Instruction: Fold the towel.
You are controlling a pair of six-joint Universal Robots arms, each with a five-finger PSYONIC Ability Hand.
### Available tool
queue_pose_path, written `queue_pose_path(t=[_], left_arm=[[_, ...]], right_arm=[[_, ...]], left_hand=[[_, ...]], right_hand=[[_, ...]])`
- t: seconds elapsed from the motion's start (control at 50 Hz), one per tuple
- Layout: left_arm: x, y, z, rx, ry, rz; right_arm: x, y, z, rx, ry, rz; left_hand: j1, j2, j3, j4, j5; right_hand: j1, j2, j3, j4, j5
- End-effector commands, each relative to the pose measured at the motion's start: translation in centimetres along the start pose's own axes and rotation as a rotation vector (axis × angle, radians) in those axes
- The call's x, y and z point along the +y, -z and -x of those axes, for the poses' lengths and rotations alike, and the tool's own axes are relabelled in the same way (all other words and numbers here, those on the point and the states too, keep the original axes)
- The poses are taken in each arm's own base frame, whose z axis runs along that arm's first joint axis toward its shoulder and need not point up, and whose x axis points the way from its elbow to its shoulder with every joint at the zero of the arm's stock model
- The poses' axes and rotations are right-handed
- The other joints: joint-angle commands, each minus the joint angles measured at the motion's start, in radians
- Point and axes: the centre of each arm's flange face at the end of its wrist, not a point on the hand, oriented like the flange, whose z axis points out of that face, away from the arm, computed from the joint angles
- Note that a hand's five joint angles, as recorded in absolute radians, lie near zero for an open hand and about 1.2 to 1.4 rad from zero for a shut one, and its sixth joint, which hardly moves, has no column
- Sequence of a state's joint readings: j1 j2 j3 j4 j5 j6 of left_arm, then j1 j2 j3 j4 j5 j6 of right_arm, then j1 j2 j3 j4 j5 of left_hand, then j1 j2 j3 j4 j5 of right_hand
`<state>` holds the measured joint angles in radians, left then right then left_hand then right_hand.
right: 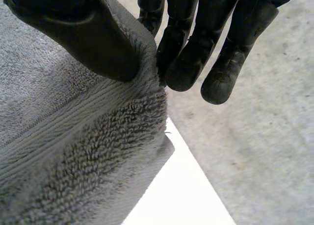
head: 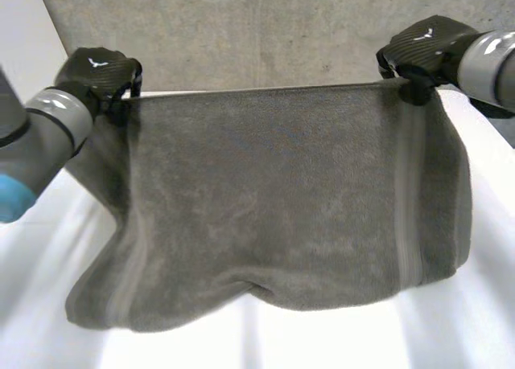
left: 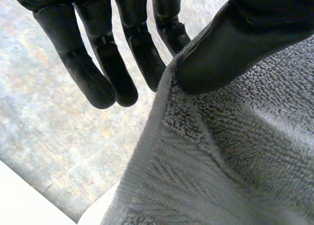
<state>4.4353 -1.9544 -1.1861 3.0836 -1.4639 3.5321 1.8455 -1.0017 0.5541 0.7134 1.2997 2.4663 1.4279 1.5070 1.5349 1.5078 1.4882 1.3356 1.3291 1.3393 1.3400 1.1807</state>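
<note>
- The white bench (head: pixel 451 329) carries the sagging lower part of a grey terry-cloth towel (head: pixel 273 216), which bunches into a rounded fold at the near side.
- From there the towel rises as a sheet. Its top edge is drawn straight between the two hands, and a woven band runs down near each side.
- The black left hand (head: pixel 100 71) grasps the top corner on its side. Its thumb (left: pixel 230 43) presses on the cloth face, and its fingers (left: pixel 98 73) extend behind the edge.
- The black right hand (head: pixel 422 47) grasps the opposite top corner. Its thumb (right: pixel 83 34) bears on the banded hem, and its fingers (right: pixel 196 53) lie behind it.
- Beyond the bench lies a grey mottled floor (head: pixel 282 31).
</note>
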Motion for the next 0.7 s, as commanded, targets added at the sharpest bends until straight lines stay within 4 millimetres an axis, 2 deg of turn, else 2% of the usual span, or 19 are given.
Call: queue_pose_path(t=[0.02,0.04,0.06,0.08,0.1,0.12,0.14,0.16,0.24,0.3,0.36,0.46,0.52,0.56,0.58,0.6,0.62,0.68,0.7], left_arm=[[-5.3,-3.7,2.1,-0.095,-0.073,-0.210],[-5.3,-3.7,2.1,-0.095,-0.073,-0.210],[-7.8,-3.8,3.0,-0.135,-0.070,-0.297],[-10.1,-3.6,4.0,-0.184,-0.056,-0.388],[-10.2,-3.6,4.0,-0.185,-0.056,-0.389],[-12.6,-3.1,5.1,-0.245,-0.024,-0.489],[-12.7,-3.1,5.1,-0.246,-0.024,-0.490],[-14.5,-2.6,5.8,-0.292,0.021,-0.577],[-18.1,-0.5,7.2,-0.335,0.135,-0.757],[-18.2,-0.4,7.2,-0.326,0.152,-0.774],[-17.0,-0.7,6.7,-0.300,0.163,-0.734],[-11.4,-2.7,4.1,-0.184,0.142,-0.572],[-9.6,-3.0,3.3,-0.152,0.142,-0.520],[-5.3,-3.8,1.5,-0.091,0.149,-0.406],[-5.2,-3.8,1.5,-0.091,0.149,-0.405],[-2.7,-4.3,0.4,-0.063,0.153,-0.344],[-0.1,-4.6,-0.5,-0.039,0.158,-0.285],[2.3,-4.8,-1.5,-0.020,0.163,-0.232],[4.9,-4.8,-2.5,-0.004,0.169,-0.173]], right_arm=[[-4.3,-3.2,-3.2,0.320,0.104,-0.268],[-6.8,-2.9,-4.3,0.417,0.121,-0.391],[-6.8,-2.8,-4.3,0.417,0.121,-0.393],[-9.4,-1.9,-5.2,0.505,0.134,-0.523],[-12.0,-0.5,-6.0,0.589,0.151,-0.651],[-12.0,-0.5,-6.0,0.590,0.151,-0.653],[-13.6,0.6,-6.8,0.653,0.157,-0.742],[-14.7,1.5,-7.3,0.688,0.151,-0.810],[-15.5,2.3,-7.6,0.685,0.115,-0.866],[-14.8,1.5,-7.2,0.640,0.096,-0.841],[-12.9,-0.2,-5.9,0.547,0.087,-0.743],[-9.5,-2.7,-3.3,0.373,0.078,-0.584],[-6.8,-4.4,-1.4,0.286,0.080,-0.471],[-5.0,-5.3,-0.3,0.239,0.083,-0.402],[-3.3,-6.2,0.8,0.195,0.087,-0.337],[-3.3,-6.2,0.9,0.195,0.087,-0.337],[-1.3,-7.0,2.1,0.152,0.091,-0.273],[2.8,-8.4,5.0,0.048,0.097,-0.147],[4.9,-8.7,6.6,-0.003,0.099,-0.090]], left_hand=[[-0.032,-0.111,-0.139,-0.112,-0.267],[-0.032,-0.111,-0.139,-0.112,-0.267],[-0.032,-0.111,-0.139,-0.112,-0.267],[-0.032,-0.111,-0.139,-0.112,-0.267],[-0.032,-0.111,-0.139,-0.112,-0.267],[-0.032,-0.111,-0.139,-0.112,-0.267],[-0.032,-0.111,-0.139,-0.112,-0.267],[-0.032,-0.111,-0.139,-0.112,-0.267],[-0.032,-0.111,-0.139,-0.112,-0.267],[-0.032,-0.111,-0.139,-0.112,-0.267],[-0.032,-0.111,-0.139,-0.112,-0.267],[-0.032,-0.111,-0.139,-0.112,-0.267],[-0.032,-0.111,-0.139,-0.112,-0.267],[-0.032,-0.111,-0.139,-0.112,-0.267],[-0.032,-0.111,-0.139,-0.112,-0.267],[-0.032,-0.111,-0.139,-0.112,-0.267],[-0.032,-0.111,-0.139,-0.112,-0.267],[-0.032,-0.111,-0.139,-0.112,-0.267],[-0.032,-0.111,-0.139,-0.112,-0.267]], right_hand=[[0.061,0.067,0.057,0.056,0.041],[0.061,0.067,0.057,0.056,0.041],[0.061,0.067,0.057,0.056,0.041],[0.061,0.067,0.057,0.056,0.041],[0.061,0.067,0.057,0.056,0.041],[0.061,0.067,0.057,0.056,0.041],[0.061,0.067,0.057,0.056,0.041],[0.061,0.067,0.057,0.056,0.041],[0.061,0.067,0.057,0.056,0.041],[0.061,0.067,0.057,0.056,0.041],[0.061,0.067,0.057,0.056,0.041],[0.061,0.067,0.057,0.056,0.041],[0.061,0.067,0.057,0.056,0.041],[0.061,0.067,0.057,0.056,0.041],[0.061,0.067,0.057,0.056,0.041],[0.061,0.067,0.057,0.056,0.041],[0.061,0.067,0.057,0.056,0.041],[0.061,0.067,0.057,0.056,0.041],[0.061,0.067,0.057,0.056,0.041]])
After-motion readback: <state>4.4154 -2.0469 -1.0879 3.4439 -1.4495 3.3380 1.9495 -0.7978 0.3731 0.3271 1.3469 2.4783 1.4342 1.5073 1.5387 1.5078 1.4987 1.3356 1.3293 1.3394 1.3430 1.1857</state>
